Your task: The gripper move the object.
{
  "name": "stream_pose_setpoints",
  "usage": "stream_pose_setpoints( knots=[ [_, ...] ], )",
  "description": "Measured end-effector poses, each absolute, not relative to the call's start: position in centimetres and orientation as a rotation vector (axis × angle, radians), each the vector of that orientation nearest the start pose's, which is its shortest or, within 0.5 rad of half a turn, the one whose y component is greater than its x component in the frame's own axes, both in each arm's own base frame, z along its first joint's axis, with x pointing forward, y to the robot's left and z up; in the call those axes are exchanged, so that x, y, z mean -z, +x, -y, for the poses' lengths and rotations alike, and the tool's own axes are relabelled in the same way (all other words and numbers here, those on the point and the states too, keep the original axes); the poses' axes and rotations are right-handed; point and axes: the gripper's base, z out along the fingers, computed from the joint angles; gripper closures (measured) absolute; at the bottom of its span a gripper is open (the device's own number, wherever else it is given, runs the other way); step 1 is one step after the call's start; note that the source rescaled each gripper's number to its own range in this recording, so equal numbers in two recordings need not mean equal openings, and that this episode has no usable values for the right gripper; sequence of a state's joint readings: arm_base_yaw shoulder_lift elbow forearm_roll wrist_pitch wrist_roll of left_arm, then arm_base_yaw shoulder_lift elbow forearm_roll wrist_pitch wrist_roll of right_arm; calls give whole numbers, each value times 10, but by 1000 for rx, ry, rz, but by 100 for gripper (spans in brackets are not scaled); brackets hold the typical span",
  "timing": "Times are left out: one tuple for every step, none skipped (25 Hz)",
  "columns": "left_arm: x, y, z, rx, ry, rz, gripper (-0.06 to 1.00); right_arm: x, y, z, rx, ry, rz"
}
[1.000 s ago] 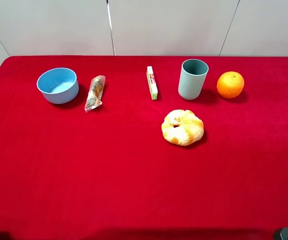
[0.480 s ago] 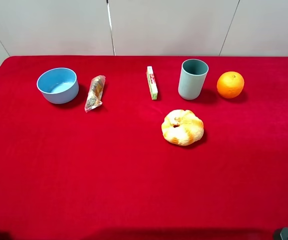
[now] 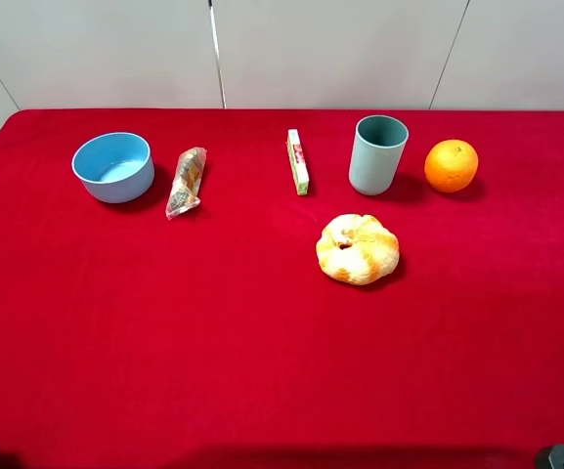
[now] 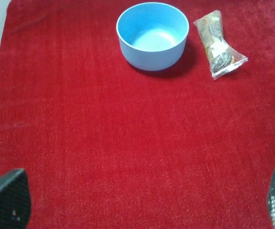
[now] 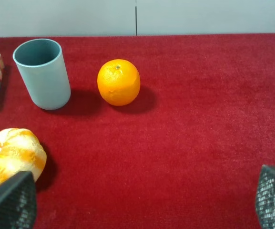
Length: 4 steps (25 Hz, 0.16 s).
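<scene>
Lying just beside the blue bowl (image 3: pixel 113 166) on the red worktop (image 3: pixel 213 332), long axis pointing away, the snack packet (image 3: pixel 186 182) sits ahead of the nearer left tool (image 4: pixel 137 200), wide open and empty.

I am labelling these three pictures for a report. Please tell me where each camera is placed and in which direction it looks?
Exterior high: mounted above, looking down the red table; only dark arm corners show at the near edge.
Left wrist: on the left arm, facing the blue bowl and the snack packet; the open left gripper shows its fingertips.
Right wrist: on the right arm, facing the cup and orange; the open right gripper shows fingertips.
Shared: bowl and packet, exterior and left wrist.
</scene>
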State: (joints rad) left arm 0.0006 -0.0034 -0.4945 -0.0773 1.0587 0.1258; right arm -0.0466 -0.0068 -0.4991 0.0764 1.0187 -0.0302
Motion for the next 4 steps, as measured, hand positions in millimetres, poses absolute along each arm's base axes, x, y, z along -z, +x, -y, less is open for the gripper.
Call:
stream_pose_setpoints(
  knots=[
    [-276, -5, 6, 14, 131, -2038, -6, -281, -4, -6, -41, 15, -1994],
    [-276, -5, 6, 14, 131, -2038, -6, -281, -4, -6, -41, 15, -1994],
    [-276, -5, 6, 14, 131, -2038, -6, -281, -4, -6, -41, 15, -1994],
    [-276, -5, 6, 14, 131, -2038, -6, -281, -4, -6, -41, 15, -1994]
  ],
)
